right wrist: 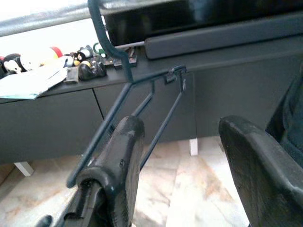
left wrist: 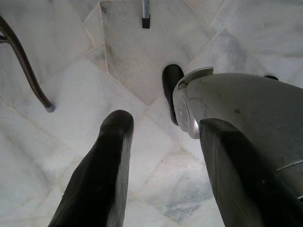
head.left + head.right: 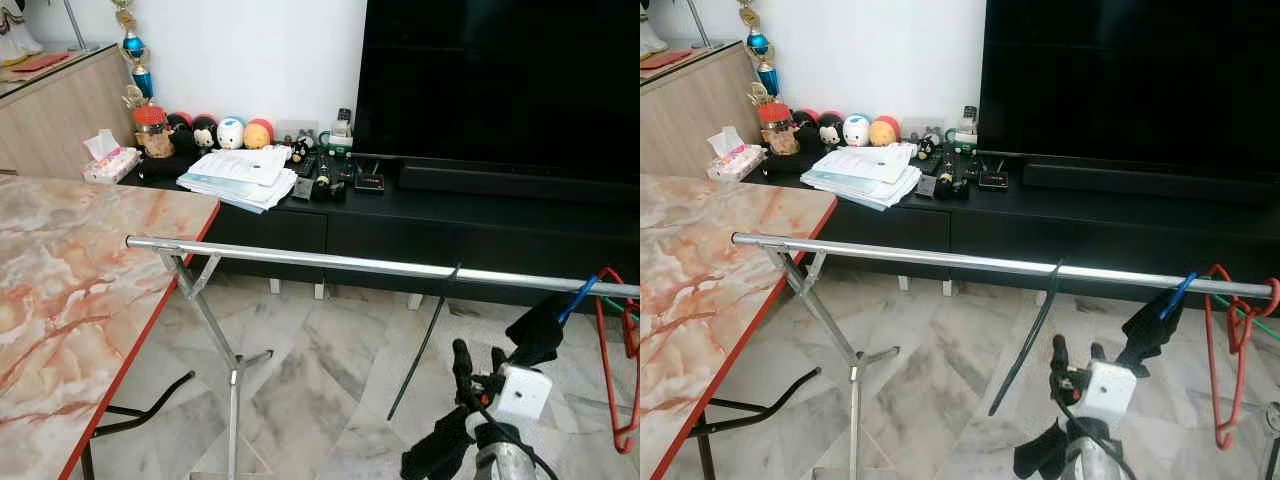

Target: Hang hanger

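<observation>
A silver rail (image 3: 330, 262) runs across the room on a folding stand. A thin dark hanger (image 3: 425, 340) is hooked over the rail and hangs slanted down toward the floor; its hook and bars (image 1: 124, 106) also show in the right wrist view. My right gripper (image 3: 478, 353) is just right of and below that hanger, under the rail, open with nothing between its fingers (image 1: 120, 151). In the left wrist view my left gripper (image 2: 165, 125) hangs open over the marble floor.
A red hanger (image 3: 612, 365), a blue hanger with dark cloth (image 3: 545, 320) and a green one hang at the rail's right end. The marble table (image 3: 60, 300) stands at left. The black TV console (image 3: 480, 215) with papers and toys lies behind.
</observation>
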{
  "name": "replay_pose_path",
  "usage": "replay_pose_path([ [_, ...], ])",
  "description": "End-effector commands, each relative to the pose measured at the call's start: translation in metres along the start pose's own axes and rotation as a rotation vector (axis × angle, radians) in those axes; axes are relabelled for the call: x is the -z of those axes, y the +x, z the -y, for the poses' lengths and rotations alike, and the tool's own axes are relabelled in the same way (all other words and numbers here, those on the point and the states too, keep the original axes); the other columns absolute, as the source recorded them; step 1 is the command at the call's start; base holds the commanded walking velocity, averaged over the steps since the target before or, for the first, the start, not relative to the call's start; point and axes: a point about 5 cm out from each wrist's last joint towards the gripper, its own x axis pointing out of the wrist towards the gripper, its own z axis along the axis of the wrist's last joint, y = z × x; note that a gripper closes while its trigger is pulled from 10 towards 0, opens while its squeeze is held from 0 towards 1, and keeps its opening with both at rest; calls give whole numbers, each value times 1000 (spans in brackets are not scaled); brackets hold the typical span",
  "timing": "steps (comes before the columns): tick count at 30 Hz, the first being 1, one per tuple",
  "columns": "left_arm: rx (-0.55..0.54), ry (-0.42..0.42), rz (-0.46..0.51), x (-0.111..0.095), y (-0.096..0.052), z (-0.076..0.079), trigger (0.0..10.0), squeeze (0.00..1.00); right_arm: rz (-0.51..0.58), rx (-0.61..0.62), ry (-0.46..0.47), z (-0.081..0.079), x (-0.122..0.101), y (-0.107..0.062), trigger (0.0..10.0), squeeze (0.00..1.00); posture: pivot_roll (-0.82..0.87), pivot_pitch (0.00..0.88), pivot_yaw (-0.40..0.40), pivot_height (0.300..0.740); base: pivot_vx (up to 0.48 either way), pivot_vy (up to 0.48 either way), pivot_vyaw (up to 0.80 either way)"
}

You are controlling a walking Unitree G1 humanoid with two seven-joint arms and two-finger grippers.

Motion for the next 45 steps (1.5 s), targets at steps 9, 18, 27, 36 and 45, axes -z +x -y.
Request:
replay_pose_path([
  [9,1,26,-25,7,-2,-3,10000,0,-44,-4,7,-5,5,1,10000,0,24,3,6,740,0,0,0],
  [18,6,29,-27,8,-2,-2,10000,0,-106,-1,-3,-3,18,-2,10000,0,24,0,5,740,-159,0,0],
  [27,6,24,-26,7,-2,-2,10000,0,-218,9,-27,2,38,-4,10000,0,12,7,11,740,-292,0,0],
  [36,3,18,-22,6,-1,-3,10000,0,-351,24,-31,5,57,-7,10000,0,12,12,14,740,-283,0,0],
  [45,7,10,-20,5,-1,-2,10000,0,-575,85,-23,10,86,-26,10000,0,13,16,20,740,-274,0,0],
])
